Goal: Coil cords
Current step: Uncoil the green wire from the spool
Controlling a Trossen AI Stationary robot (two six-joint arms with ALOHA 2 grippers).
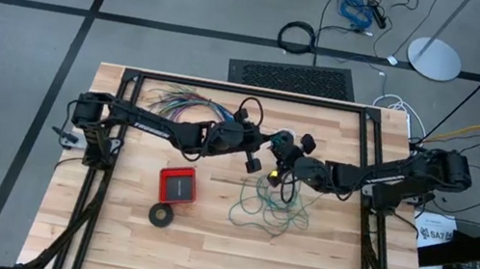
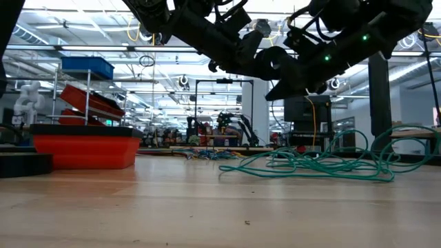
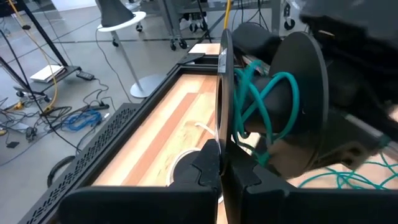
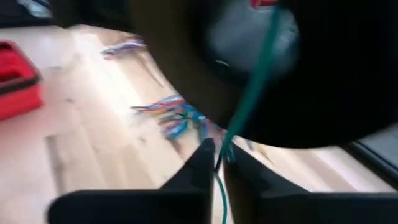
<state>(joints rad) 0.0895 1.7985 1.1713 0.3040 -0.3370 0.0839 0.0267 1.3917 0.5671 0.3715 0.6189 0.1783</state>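
Your right gripper (image 4: 214, 163) has its jaws pinched narrow on the teal-green wire (image 1: 269, 206), a single strand running up between the fingertips toward the dark spool (image 3: 280, 106) just ahead. Your left gripper (image 3: 224, 171) is clamped tight on the thin rim of that spool's near flange, holding the reel on edge above the table (image 1: 325, 266) so its core faces the right arm. That looks deliberate: one arm steadies the reel while the other feeds and wraps. A few crossing turns of wire already sit on the core in the left wrist view, so I judge the winding is begun but far from finished.

Both grippers meet over the far middle of the table. Below and slightly nearer lies most of the wire, a loose tangle sprawled on the wood right of centre, with a strand rising from it toward the right gripper. Keeping that slack loose should let it pay out without snagging.

Left of the tangle sits the red box (image 1: 177, 184), and nearer, the black tape-like ring (image 1: 162, 215). The fanned bundle of many-coloured wires (image 1: 177, 101) lies at the far left edge. I can pick out the white cord beside the spool in the left wrist view.

White lettering runs along the left arm's forearm, but you cannot read it here; a sticker off the table's right edge is equally illegible.
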